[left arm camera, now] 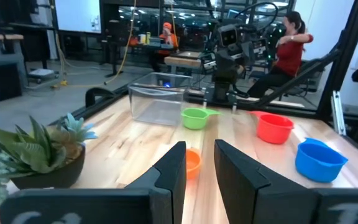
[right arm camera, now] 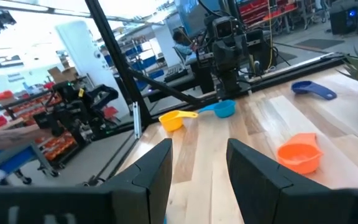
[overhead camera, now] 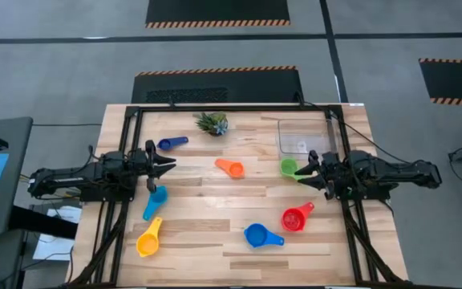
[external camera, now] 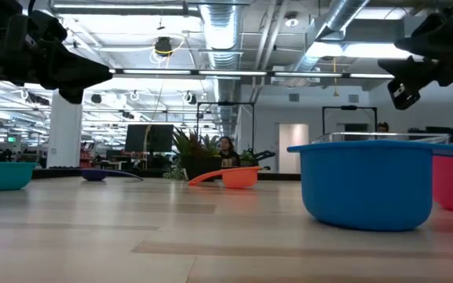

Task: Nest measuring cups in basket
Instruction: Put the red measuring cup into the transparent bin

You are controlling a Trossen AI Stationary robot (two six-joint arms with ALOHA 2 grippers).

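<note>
Seven measuring cups lie apart on the wooden table: dark blue point(overhead camera: 171, 144), orange point(overhead camera: 231, 168), green point(overhead camera: 289, 168), red point(overhead camera: 297, 217), blue point(overhead camera: 261, 235), light blue point(overhead camera: 154, 202) and yellow point(overhead camera: 149, 238). The clear basket point(overhead camera: 303, 136) stands on the table near the far right corner, with no cup in it. My left gripper point(overhead camera: 167, 164) hovers open at the table's left, pointing right toward the orange cup point(left arm camera: 192, 163). My right gripper point(overhead camera: 303, 172) hovers open at the right, just beside the green cup point(left arm camera: 195, 118). Both are raised above the table in the low view.
A small spiky potted plant point(overhead camera: 212, 123) stands at the far edge, left of the basket. Black frame rails point(overhead camera: 127, 152) run along the table's left and right sides. Bare wood lies around the orange cup. A person in red point(left arm camera: 291, 46) sits in the room beyond.
</note>
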